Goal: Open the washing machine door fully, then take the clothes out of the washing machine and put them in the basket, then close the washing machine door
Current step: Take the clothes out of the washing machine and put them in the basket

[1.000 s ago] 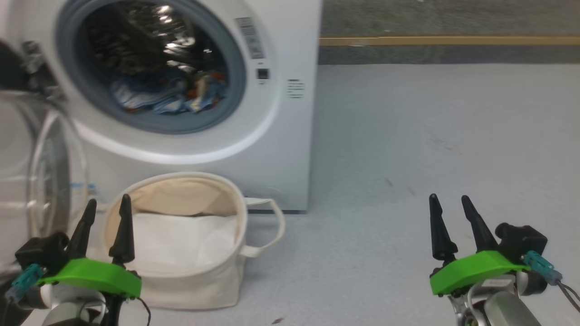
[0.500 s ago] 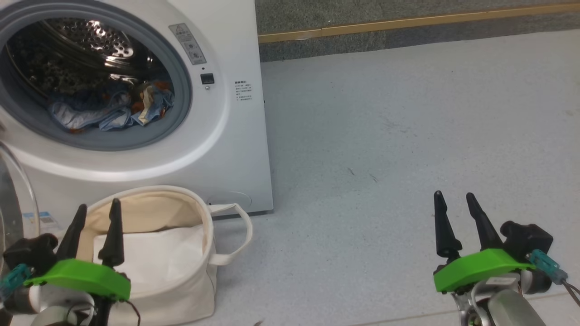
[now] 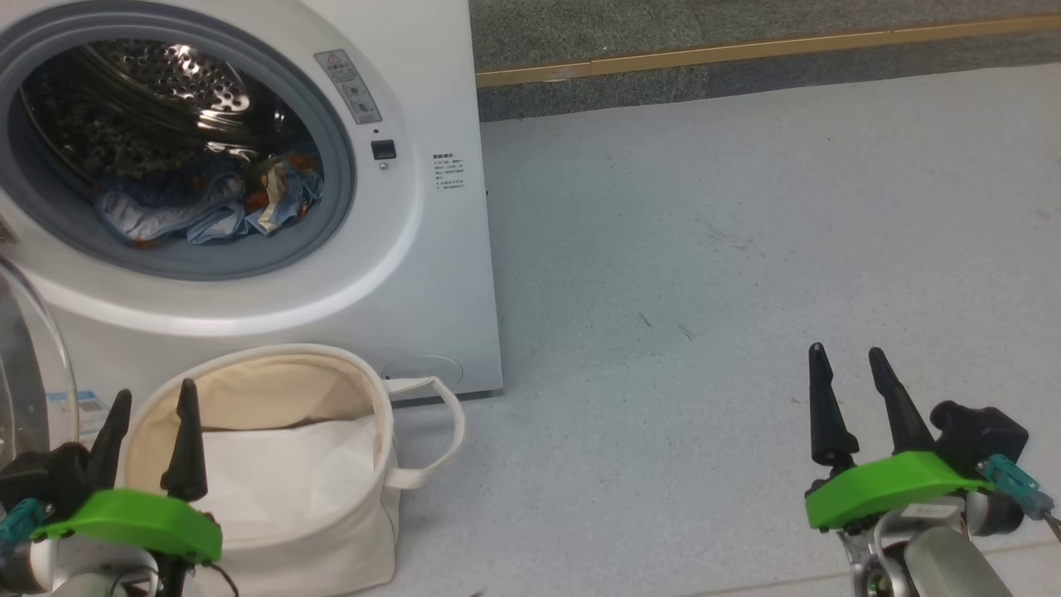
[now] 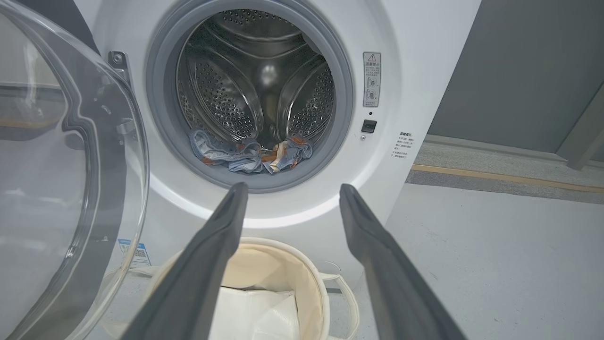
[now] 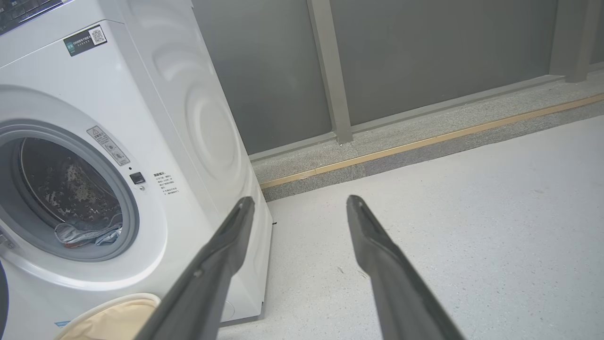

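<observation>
The white washing machine (image 3: pixel 431 274) (image 5: pixel 198 123) stands with its round opening uncovered. Its door (image 4: pixel 61 189) (image 3: pixel 25 373) is swung out to the left, the clear dome toward me. Light-blue clothes (image 3: pixel 207 207) (image 4: pixel 250 156) (image 5: pixel 89 233) with orange prints lie low in the steel drum. The cream basket (image 3: pixel 273 381) (image 4: pixel 309 283) sits on the floor in front of the washer, holding a white liner sheet. My left gripper (image 3: pixel 153 398) (image 4: pixel 290 189) hovers open at the basket's near left rim. Over bare floor on the right, my right gripper (image 3: pixel 847 355) (image 5: pixel 299 200) is open and holds nothing.
Pale speckled floor (image 3: pixel 746 249) stretches to the right of the washer. A grey curb with a yellow strip (image 3: pixel 746 46) (image 5: pixel 424 141) runs along the back, below a grey wall with posts (image 5: pixel 330 71).
The head camera has shifted, so the washer and basket sit further left and lower in view than a second ago. Both grippers stay open in much the same pose.
</observation>
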Controlling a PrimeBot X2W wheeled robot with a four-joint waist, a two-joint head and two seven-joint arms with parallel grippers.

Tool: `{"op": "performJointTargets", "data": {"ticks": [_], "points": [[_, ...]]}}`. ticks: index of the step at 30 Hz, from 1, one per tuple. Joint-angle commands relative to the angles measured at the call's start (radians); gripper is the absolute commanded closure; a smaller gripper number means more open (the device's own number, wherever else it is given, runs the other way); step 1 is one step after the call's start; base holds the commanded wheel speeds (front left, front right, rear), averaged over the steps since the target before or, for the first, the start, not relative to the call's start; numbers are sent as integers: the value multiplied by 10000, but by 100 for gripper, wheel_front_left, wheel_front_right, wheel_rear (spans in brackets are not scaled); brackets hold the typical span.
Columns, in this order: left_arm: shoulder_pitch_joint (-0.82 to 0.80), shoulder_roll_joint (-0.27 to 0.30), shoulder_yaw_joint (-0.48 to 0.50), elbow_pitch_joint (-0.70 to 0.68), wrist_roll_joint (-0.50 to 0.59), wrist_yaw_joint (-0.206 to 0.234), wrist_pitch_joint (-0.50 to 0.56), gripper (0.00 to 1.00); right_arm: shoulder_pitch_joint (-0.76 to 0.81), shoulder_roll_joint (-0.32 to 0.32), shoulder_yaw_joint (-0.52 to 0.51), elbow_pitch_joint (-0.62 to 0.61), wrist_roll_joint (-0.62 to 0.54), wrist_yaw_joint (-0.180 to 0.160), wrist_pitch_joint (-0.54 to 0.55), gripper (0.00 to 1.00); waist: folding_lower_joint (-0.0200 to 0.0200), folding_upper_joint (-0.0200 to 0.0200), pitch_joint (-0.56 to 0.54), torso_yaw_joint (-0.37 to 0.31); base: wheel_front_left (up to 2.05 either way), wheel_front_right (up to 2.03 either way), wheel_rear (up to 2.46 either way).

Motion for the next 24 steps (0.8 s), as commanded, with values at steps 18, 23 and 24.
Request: {"op": "performJointTargets", "data": {"ticks": [18,23,24], "points": [[-695,330,289,-375,-459,-331,-258,0,-234,-61,378,-247,26,40,-126,0,0,0,79,172,8,-4,-5],[-795,341,203,-504,-489,-348,-216,0,-253,-33,415,-205,50,40,-126,0,0,0,141,213,95,-81,-15],[-813,347,188,-524,-490,-347,-206,0,-258,-22,426,-200,58,40,-126,0,0,0,158,217,135,-122,-13]]}}
